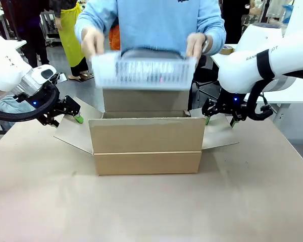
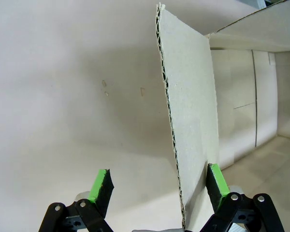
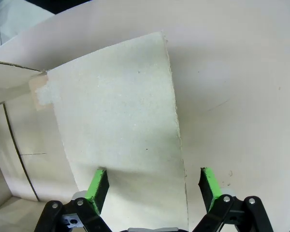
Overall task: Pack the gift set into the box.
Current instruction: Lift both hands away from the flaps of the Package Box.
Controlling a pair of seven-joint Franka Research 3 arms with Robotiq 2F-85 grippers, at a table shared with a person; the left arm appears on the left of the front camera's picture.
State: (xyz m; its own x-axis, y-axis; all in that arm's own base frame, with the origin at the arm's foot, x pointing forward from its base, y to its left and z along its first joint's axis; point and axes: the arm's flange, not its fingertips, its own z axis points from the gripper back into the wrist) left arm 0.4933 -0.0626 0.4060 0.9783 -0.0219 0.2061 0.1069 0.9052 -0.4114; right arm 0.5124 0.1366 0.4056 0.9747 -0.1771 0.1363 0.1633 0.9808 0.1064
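Observation:
The brown cardboard box [image 1: 146, 146] stands open in the middle of the table, side flaps folded outward. Above it, a person's two hands hold the gift set [image 1: 141, 73], a pale see-through rectangular pack, blurred by motion. My left gripper [image 1: 73, 113] is open astride the left flap [image 1: 73, 133]. In the left wrist view the left gripper [image 2: 159, 186] has the left flap's edge [image 2: 191, 111] close to one green finger [image 2: 217, 181]. My right gripper [image 1: 220, 121] is open over the right flap [image 1: 219, 133]. In the right wrist view the right gripper [image 3: 152, 186] has the right flap [image 3: 121, 121] between its pads.
The table [image 1: 151, 212] has a pale beige top, with bare room in front of the box. A grey-blue cloth [image 1: 5, 106] lies at the far left edge. A tape roll [image 1: 227, 49] sits on a white table behind my right arm.

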